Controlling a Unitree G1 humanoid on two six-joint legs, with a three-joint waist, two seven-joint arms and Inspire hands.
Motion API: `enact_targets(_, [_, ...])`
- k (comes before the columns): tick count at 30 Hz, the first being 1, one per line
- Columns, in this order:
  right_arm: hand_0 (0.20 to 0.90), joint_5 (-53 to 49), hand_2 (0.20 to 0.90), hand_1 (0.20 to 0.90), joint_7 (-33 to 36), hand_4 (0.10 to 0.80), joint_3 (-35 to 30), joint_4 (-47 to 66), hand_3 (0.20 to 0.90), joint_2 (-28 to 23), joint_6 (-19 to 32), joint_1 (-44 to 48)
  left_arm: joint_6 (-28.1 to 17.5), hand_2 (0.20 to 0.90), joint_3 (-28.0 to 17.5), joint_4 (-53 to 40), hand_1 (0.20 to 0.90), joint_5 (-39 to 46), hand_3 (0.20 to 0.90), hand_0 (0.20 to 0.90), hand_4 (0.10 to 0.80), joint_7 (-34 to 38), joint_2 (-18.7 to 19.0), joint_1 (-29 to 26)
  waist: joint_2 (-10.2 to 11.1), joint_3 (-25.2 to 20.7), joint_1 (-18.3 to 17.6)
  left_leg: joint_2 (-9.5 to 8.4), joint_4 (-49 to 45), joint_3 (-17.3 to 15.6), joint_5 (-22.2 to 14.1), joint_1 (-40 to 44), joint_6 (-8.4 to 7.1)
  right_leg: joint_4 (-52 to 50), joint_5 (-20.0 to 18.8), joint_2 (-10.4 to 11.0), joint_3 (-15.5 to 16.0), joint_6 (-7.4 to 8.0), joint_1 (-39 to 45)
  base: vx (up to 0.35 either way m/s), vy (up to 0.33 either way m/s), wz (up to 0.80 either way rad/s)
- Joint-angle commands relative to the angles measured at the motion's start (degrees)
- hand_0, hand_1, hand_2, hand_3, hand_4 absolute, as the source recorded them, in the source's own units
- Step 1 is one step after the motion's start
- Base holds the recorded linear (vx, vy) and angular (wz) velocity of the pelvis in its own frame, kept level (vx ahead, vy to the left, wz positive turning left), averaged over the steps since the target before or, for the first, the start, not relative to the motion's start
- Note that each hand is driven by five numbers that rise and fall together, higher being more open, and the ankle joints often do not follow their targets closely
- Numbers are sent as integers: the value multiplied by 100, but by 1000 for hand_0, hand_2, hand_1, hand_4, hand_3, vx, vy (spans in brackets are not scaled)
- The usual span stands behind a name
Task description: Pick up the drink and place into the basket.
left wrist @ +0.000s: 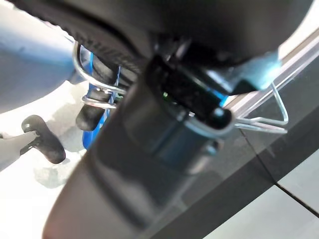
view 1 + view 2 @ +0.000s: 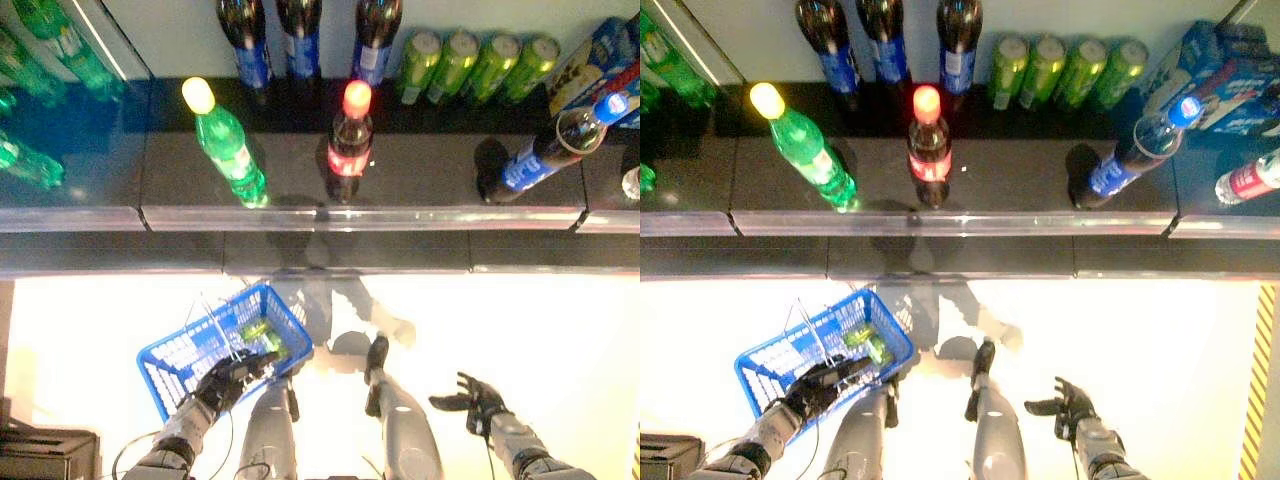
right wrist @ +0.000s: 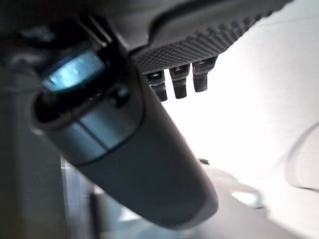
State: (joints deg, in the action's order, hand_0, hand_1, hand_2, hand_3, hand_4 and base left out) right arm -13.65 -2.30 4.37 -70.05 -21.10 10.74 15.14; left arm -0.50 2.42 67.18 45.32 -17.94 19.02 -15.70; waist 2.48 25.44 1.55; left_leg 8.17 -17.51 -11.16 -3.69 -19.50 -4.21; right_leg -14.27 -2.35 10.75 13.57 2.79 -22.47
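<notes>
My left hand (image 2: pixel 232 378) is curled round the wire handle (image 1: pixel 97 97) of a blue plastic basket (image 2: pixel 165 365), which hangs low on my left. A green drink (image 2: pixel 262 335) lies inside the basket near its right corner. Low on the right, my right hand (image 2: pixel 478 400) is open with spread fingers (image 3: pixel 179 79) and holds nothing. On the dark shelf ahead stand a green bottle with a yellow cap (image 2: pixel 230 150), a cola bottle with a red cap (image 2: pixel 350 140) and a dark bottle with a blue label (image 2: pixel 545 150).
Three dark bottles (image 2: pixel 300 40) and several green cans (image 2: pixel 470 65) line the back of the shelf, whose front edge (image 2: pixel 360 215) has a clear rail. A blue carton (image 2: pixel 600 60) sits far right. More green bottles (image 2: pixel 50 40) stand at far left.
</notes>
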Motion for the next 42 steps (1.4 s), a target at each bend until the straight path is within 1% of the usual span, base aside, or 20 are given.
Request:
enact_targets(1, [900, -479, 900, 900, -153, 800, 145, 920, 900, -478, 647, -147, -257, 300, 88, -355, 300, 401, 200, 300, 100, -246, 123, 324, -12, -435, 205, 68, -907, 602, -95, -599, -46, -1202, 410, 433, -229, 277, -466, -83, 11, 9])
enact_targets(3, [900, -569, 900, 900, -166, 800, 223, 1387, 900, -514, 783, -132, -263, 300, 115, -355, 300, 365, 200, 300, 100, -250, 112, 365, 7, -461, 221, 35, -1158, 658, -236, -752, -10, -1507, 538, 458, -279, 248, -633, -49, 21, 7])
enact_targets(5, [900, -617, 900, 900, -133, 800, 324, 1956, 900, -557, 720, -139, -274, 300, 135, -348, 300, 383, 200, 300, 100, -266, 102, 426, 23, -492, 228, 5, -1285, 698, -325, -810, 27, -1705, 615, 477, -329, 236, -742, 3, 14, 2])
enact_targets(8, [900, -362, 900, 900, -34, 800, 461, 2956, 900, -589, 646, -260, -265, 300, 123, -415, 300, 380, 200, 300, 100, -310, 87, 585, 43, -528, 209, 2, -1394, 686, -388, -840, 74, -1962, 702, 497, -390, 227, -858, 22, 40, 10])
enact_targets(9, [900, -124, 900, 900, -27, 800, 513, 3286, 900, -625, 780, -312, -270, 300, 129, -464, 300, 370, 200, 300, 100, -324, 77, 640, 52, -533, 200, 4, -1415, 679, -395, -857, 88, -2026, 718, 515, -397, 228, -900, 6, 30, 11])
enact_targets(11, [900, 218, 900, 900, 46, 800, 571, 4027, 900, -689, 697, -397, -294, 300, 196, -600, 300, 403, 200, 300, 100, -292, 54, 733, 69, -526, 177, -17, -1380, 695, -369, -861, 116, -2029, 693, 515, -416, 248, -943, -2, 9, 3])
enact_targets(12, [900, 588, 900, 900, 33, 800, 587, 4419, 900, -751, 833, -421, -334, 300, 242, -665, 300, 460, 200, 300, 100, -282, 38, 786, 72, -509, 149, -31, -1348, 703, -347, -854, 131, -1994, 661, 493, -448, 266, -962, -36, 26, -2])
enact_targets(13, [900, 730, 900, 900, -17, 800, 602, 4715, 900, -800, 838, -426, -377, 300, 262, -687, 300, 498, 200, 300, 100, -269, 14, 820, 71, -495, 130, -31, -1337, 701, -335, -850, 135, -1978, 650, 480, -468, 273, -965, -31, 27, -2])
enact_targets(14, [900, 753, 900, 900, -32, 800, 604, 4735, 900, -805, 874, -428, -382, 300, 265, -689, 300, 504, 200, 300, 100, -266, 11, 824, 70, -494, 127, -31, -1336, 701, -333, -850, 136, -1976, 649, 479, -470, 274, -965, -14, 49, -2])
enact_targets(15, [900, 883, 900, 900, -165, 800, 655, 5206, 900, -910, 918, -422, -436, 300, 267, -656, 300, 570, 200, 300, 100, -302, 4, 864, 61, -474, 102, -26, -1285, 685, -306, -803, 133, -1965, 647, 467, -500, 295, -952, -3, 44, -1])
enact_targets(16, [900, 902, 900, 900, -195, 800, 671, 5320, 900, -945, 911, -416, -446, 300, 261, -638, 300, 574, 200, 300, 100, -314, 5, 869, 62, -472, 97, -19, -1270, 678, -297, -787, 128, -1960, 648, 468, -504, 301, -942, 5, 58, -1])
enact_targets(18, [900, 1029, 900, 900, -393, 800, 749, 5858, 900, -1174, 1103, -330, -495, 300, 263, -539, 300, 582, 200, 300, 100, -380, 17, 862, 74, -443, 81, 21, -1222, 651, -262, -728, 102, -1924, 623, 495, -513, 347, -905, 11, 33, 0])
enact_targets(20, [900, 1069, 900, 900, -396, 800, 785, 6191, 900, -1320, 1178, -251, -522, 300, 305, -516, 300, 640, 200, 300, 100, -407, 36, 841, 84, -408, 70, 36, -1185, 649, -234, -696, 91, -1864, 584, 499, -514, 374, -875, 0, 0, 0])
enact_targets(26, [900, 892, 900, 900, -169, 800, 729, 6893, 900, -1584, 1228, 62, -586, 300, 399, -455, 300, 802, 200, 300, 100, -421, 11, 727, 74, -272, 24, 75, -1139, 633, -190, -678, 65, -1812, 555, 493, -536, 414, -871, -5, 4, 0])
enact_targets(29, [900, 636, 900, 900, -4, 800, 569, 7100, 900, -1609, 1401, 242, -611, 300, 408, -418, 300, 791, 200, 300, 100, -436, -17, 702, 63, -193, 20, 108, -1144, 610, -199, -648, 48, -1848, 577, 530, -502, 424, -851, 0, 0, 0])
enact_targets(35, [900, 416, 900, 900, 299, 800, 379, 7197, 900, -1693, 1485, 564, -598, 300, 440, -398, 300, 782, 200, 300, 100, -447, -49, 674, 4, -108, 18, 108, -1138, 610, -220, -537, 36, -1873, 598, 555, -496, 429, -769, 7, 5, 1])
enact_targets(42, [900, 40, 900, 900, 475, 800, 221, 7137, 900, -1823, 1521, 1026, -499, 300, 513, -433, 300, 651, 200, 300, 100, -407, -58, 595, -25, -62, 90, 80, -1169, 653, -258, -466, 27, -1937, 596, 625, -430, 443, -736, 20, -7, 2])
